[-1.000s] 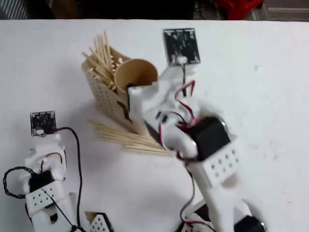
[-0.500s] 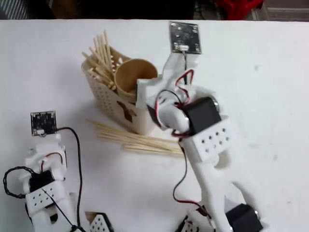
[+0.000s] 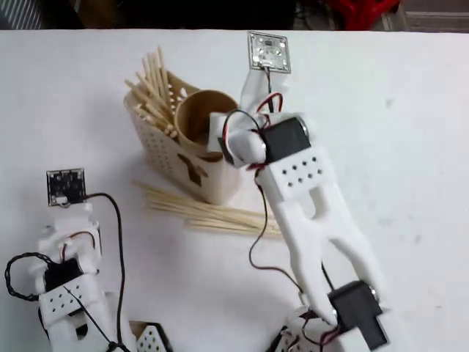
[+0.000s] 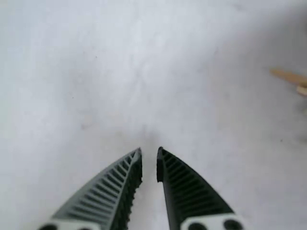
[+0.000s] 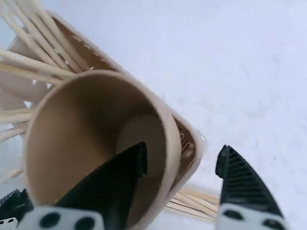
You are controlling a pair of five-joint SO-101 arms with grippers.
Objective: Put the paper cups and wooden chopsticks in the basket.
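Robotics lab bench by the look of it; plain white table; my white plastic arm with its servos uncovered; loose black cable along my left arm; bare circuit board at each wrist; dark room past the far edge.

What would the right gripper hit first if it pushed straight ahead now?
Probably the paper cup: the right gripper straddles its wall, one finger inside, so the cup's floor or rim comes first. Depth is unclear.
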